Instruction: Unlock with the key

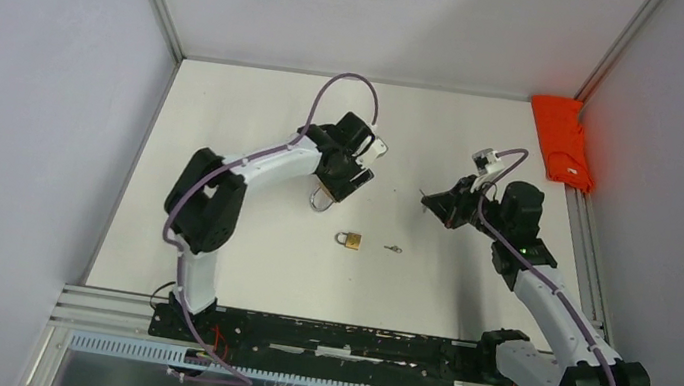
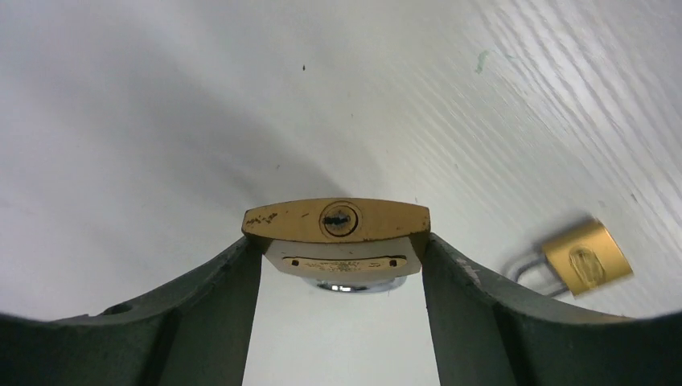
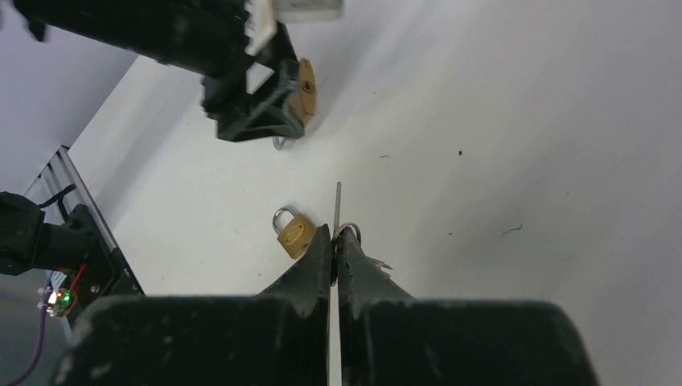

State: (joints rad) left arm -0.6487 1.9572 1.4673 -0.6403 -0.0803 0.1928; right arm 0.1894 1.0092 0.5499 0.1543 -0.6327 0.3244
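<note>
A large brass padlock (image 2: 336,221) sits between the fingers of my left gripper (image 2: 336,249), both fingertips against its sides, keyhole facing the wrist camera and shackle pointing down. From above, the left gripper (image 1: 339,185) hovers over the table's middle with the shackle (image 1: 320,197) showing below it. My right gripper (image 3: 334,235) is shut on a key (image 3: 337,205), whose thin blade sticks out past the fingertips toward the held padlock (image 3: 306,90). In the top view the right gripper (image 1: 433,202) is to the right of the left one, with a gap between them.
A smaller brass padlock (image 1: 350,241) lies on the table between the arms, with a loose key (image 1: 394,249) just to its right. An orange cloth (image 1: 564,138) lies at the back right corner. Walls enclose the table on three sides.
</note>
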